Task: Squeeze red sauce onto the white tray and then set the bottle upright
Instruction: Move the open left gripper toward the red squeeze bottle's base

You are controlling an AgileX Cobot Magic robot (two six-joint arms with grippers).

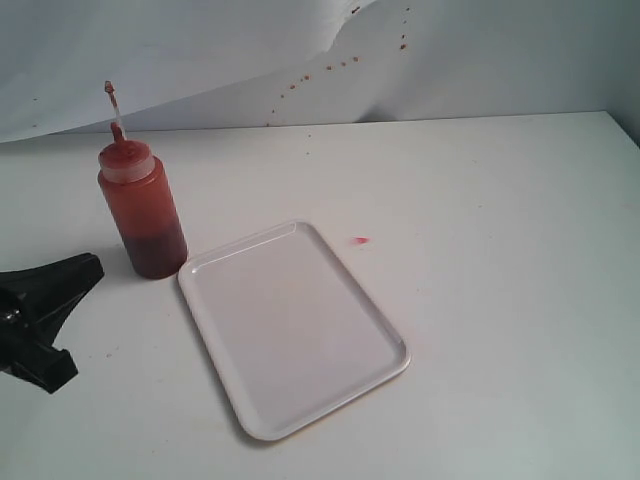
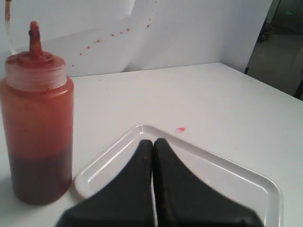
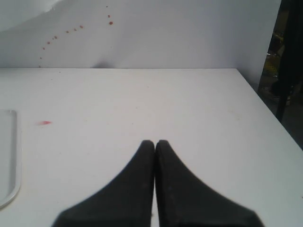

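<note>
The bottle point(image 1: 143, 212) stands upright on the table, red-orange with a domed red cap and thin nozzle; it fills the side of the left wrist view as bottle point(image 2: 37, 118). Just beside it lies the white tray point(image 1: 290, 325), bare, with no sauce blob on it. My left gripper point(image 1: 95, 266) is shut and holds nothing, its tip a short way from the bottle's base; in its own view the left gripper point(image 2: 153, 141) points over the tray's corner point(image 2: 142, 128). My right gripper point(image 3: 155, 142) is shut on nothing over bare table; the exterior view does not show it.
A small pale pink-red smear point(image 1: 359, 240) lies on the table beyond the tray's far corner, also seen as smear point(image 3: 45, 123). Tiny red specks point(image 1: 330, 68) dot the white back wall. The table's right edge point(image 3: 265, 109) drops off near the right gripper.
</note>
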